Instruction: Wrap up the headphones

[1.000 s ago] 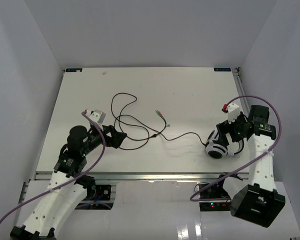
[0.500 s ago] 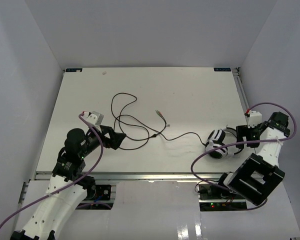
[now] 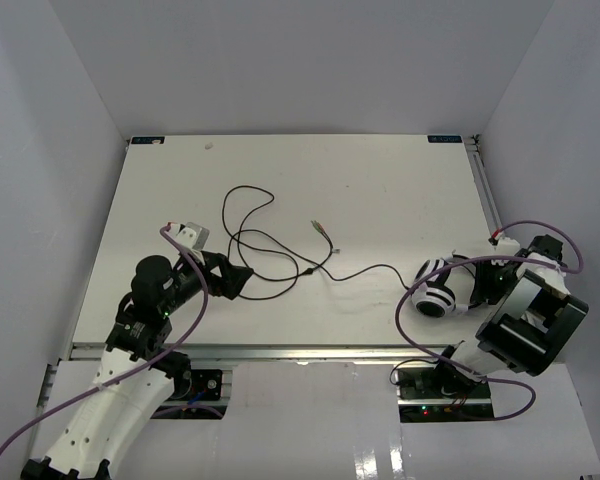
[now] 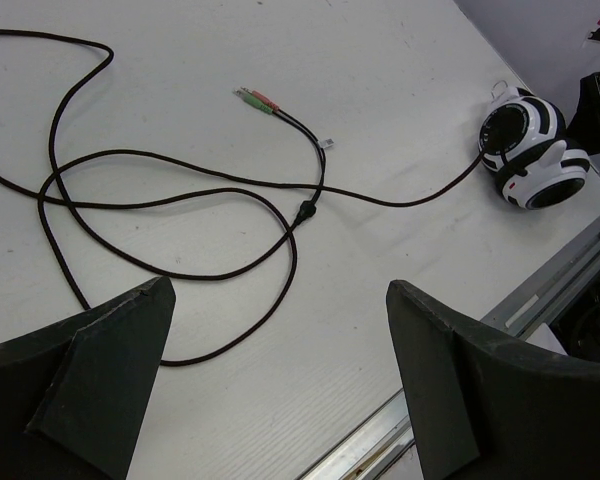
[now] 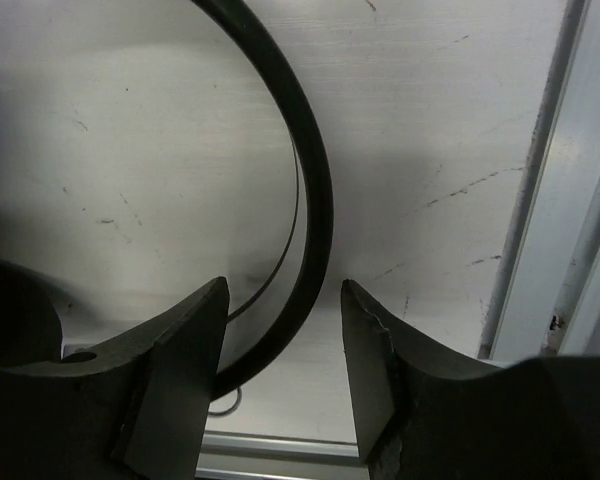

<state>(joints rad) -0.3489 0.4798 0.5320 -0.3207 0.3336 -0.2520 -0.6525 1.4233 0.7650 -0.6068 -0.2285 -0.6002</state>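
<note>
Right end effector is closing astride the headband of the headphones; left end effector hangs released over the looped cable.

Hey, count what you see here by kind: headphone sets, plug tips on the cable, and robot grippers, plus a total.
White-and-black striped over-ear headphones: 1
Coloured plug tips on thin black cable: 2 (green, red)
Black two-finger grippers: 2 (left gripper, right gripper)
Total: 5

Headphones at table's right, apparently between right tool; cable sprawls left.
</note>
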